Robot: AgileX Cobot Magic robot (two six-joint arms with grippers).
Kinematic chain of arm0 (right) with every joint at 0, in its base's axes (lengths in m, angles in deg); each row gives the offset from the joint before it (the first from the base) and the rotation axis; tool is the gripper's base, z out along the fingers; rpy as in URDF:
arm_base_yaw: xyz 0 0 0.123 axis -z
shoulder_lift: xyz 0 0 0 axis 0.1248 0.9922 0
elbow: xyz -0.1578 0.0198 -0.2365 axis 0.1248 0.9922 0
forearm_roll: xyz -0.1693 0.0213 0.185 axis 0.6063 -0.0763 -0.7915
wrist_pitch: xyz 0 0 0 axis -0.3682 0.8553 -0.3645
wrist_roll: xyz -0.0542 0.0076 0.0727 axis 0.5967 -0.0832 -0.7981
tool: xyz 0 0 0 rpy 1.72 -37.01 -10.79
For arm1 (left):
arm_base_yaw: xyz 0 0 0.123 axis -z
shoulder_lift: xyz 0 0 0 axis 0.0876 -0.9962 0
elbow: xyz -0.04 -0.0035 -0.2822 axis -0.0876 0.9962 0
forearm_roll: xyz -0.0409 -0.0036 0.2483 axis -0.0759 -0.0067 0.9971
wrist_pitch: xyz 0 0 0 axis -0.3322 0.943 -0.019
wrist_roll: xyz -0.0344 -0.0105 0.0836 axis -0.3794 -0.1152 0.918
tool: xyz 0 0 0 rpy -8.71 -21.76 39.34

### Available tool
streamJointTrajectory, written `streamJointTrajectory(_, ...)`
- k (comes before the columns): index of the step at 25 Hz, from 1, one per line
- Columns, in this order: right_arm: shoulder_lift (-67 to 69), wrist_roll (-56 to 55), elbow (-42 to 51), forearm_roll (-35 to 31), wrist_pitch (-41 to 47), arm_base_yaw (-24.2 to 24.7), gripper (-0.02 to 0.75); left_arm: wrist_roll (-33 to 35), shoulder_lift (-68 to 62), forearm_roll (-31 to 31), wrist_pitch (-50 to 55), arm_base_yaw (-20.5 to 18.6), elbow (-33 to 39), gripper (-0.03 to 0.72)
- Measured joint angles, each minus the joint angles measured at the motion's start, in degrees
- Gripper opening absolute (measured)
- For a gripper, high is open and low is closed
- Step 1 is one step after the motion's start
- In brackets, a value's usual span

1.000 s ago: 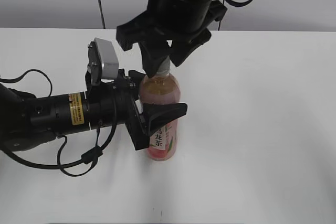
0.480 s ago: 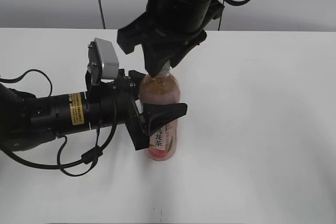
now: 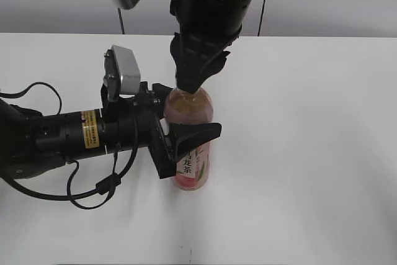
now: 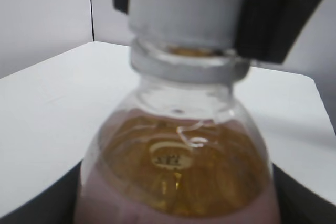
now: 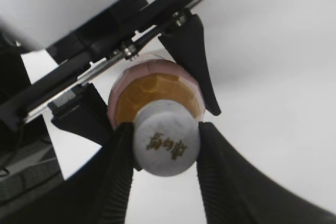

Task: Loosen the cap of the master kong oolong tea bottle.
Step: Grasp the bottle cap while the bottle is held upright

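The master kong oolong tea bottle (image 3: 191, 153) stands upright on the white table, with amber-pink tea and a pink label. My left gripper (image 3: 186, 138) comes in from the left and is shut on the bottle's body. The bottle's shoulder (image 4: 176, 171) fills the left wrist view, with the white cap (image 4: 184, 9) above it. My right gripper (image 3: 193, 82) reaches down from above and is shut on the cap (image 5: 166, 139). Its black ribbed fingers (image 5: 118, 166) press both sides of the cap. The cap's top shows a dark logo. In the exterior view the cap is hidden by the fingers.
The white table (image 3: 310, 153) spreads to the right and front of the bottle. The left arm and its cables (image 3: 62, 141) lie along the table's left side. A grey wall stands behind.
My right gripper has turned about the bottle's axis on the cap, its camera swinging round to the left. The left gripper and the bottle have stayed still.
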Motion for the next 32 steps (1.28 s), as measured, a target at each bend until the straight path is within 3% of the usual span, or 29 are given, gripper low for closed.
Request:
streamJointTrajectory(13, -0.16, 36.43, -0.17, 0.16, 0.00, 0.04, 0.280, 0.48, 0.00, 0.40, -0.09, 0.00, 0.00, 0.456)
streamJointTrajectory(22, -0.16, 55.74, -0.28, 0.16, -0.11, 0.04, 0.280, 0.64, 0.00, 0.45, -0.09, 0.05, 0.00, 0.456)
streamJointTrajectory(32, -0.16, 91.14, -0.35, -1.85, -0.29, 0.11, 0.280, 0.70, 0.00, 1.35, -0.28, 0.00, 0.00, 0.456)
